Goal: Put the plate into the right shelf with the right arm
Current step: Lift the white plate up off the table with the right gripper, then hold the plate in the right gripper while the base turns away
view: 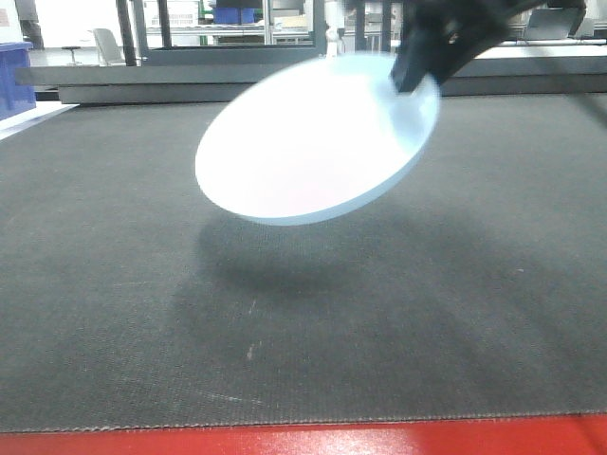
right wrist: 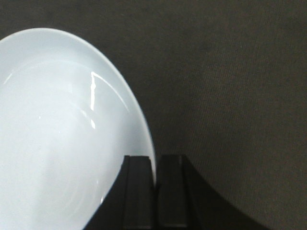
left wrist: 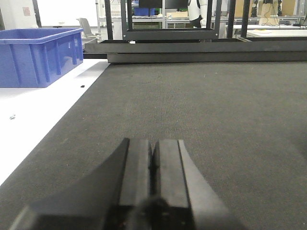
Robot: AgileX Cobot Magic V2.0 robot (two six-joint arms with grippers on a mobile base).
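The white plate (view: 318,142) hangs tilted in the air above the dark mat, blurred, with its shadow below it. My right gripper (view: 410,78) comes in from the upper right and is shut on the plate's upper right rim. In the right wrist view the plate (right wrist: 57,134) fills the left side and its rim is pinched between the two dark fingers of the right gripper (right wrist: 154,163). My left gripper (left wrist: 153,148) is low over the mat, shut on nothing. The right shelf is out of view.
A dark textured mat (view: 303,332) covers the table, with a red front edge (view: 303,444). A blue plastic bin (left wrist: 41,55) stands on a white surface (left wrist: 33,124) at the left. Low dark frames (left wrist: 192,45) run along the mat's far edge.
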